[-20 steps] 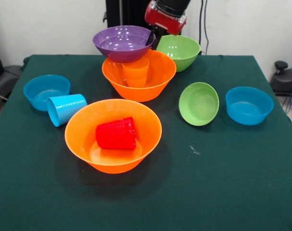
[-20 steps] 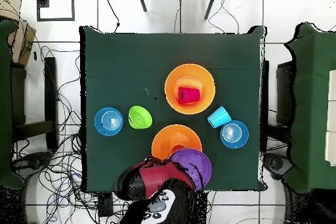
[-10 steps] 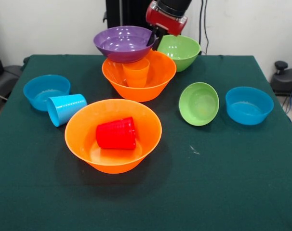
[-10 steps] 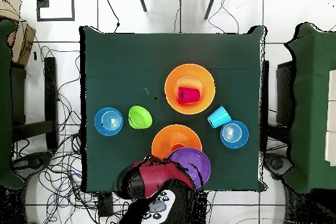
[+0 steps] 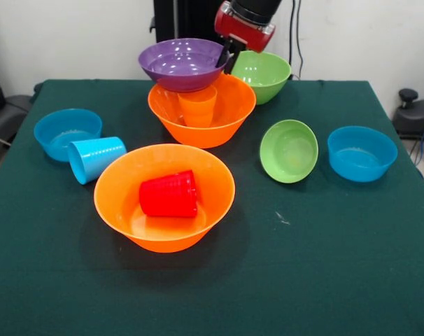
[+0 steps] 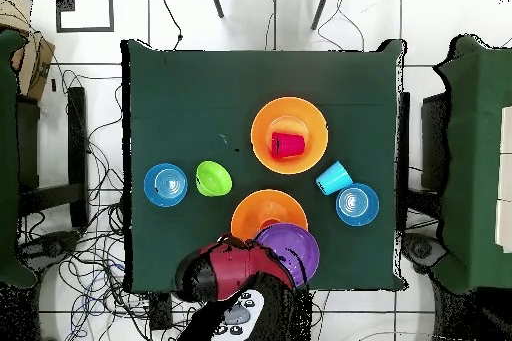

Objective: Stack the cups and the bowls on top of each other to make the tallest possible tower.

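Observation:
My gripper (image 5: pixel 226 57) is shut on the right rim of the purple bowl (image 5: pixel 182 63), one finger inside and one outside. The bowl hangs level right over an upright orange cup (image 5: pixel 198 106) that stands in the far large orange bowl (image 5: pixel 231 112); I cannot tell whether bowl and cup touch. A red cup (image 5: pixel 168 194) lies on its side in the near large orange bowl (image 5: pixel 117 199). In the overhead view the purple bowl (image 6: pixel 287 253) overlaps the orange bowl (image 6: pixel 258 215), and the red arm (image 6: pixel 228 272) hides the gripper.
A light blue cup (image 5: pixel 96 158) lies on its side beside a small blue bowl (image 5: pixel 66 130) at the left. At the right are a tilted small green bowl (image 5: pixel 289 150) and another small blue bowl (image 5: pixel 362 152). A large green bowl (image 5: pixel 262 73) stands behind the gripper.
The gripper has carried the purple bowl slightly to the right in the front view, closer over the orange cup. Nothing else has moved.

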Motion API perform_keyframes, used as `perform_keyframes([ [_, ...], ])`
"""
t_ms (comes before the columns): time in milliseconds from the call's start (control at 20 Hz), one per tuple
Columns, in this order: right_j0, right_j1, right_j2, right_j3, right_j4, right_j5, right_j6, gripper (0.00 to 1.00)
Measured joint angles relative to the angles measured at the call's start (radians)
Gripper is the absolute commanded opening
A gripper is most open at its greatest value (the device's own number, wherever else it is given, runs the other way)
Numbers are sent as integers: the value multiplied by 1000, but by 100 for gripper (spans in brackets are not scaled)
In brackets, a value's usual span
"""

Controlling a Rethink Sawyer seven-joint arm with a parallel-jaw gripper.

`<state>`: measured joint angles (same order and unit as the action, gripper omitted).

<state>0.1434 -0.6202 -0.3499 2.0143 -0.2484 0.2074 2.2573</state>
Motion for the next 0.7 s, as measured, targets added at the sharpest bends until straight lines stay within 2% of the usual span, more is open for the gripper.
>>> perform_keyframes([
  [700,22,6,-1,-21,52,0,0,0],
])
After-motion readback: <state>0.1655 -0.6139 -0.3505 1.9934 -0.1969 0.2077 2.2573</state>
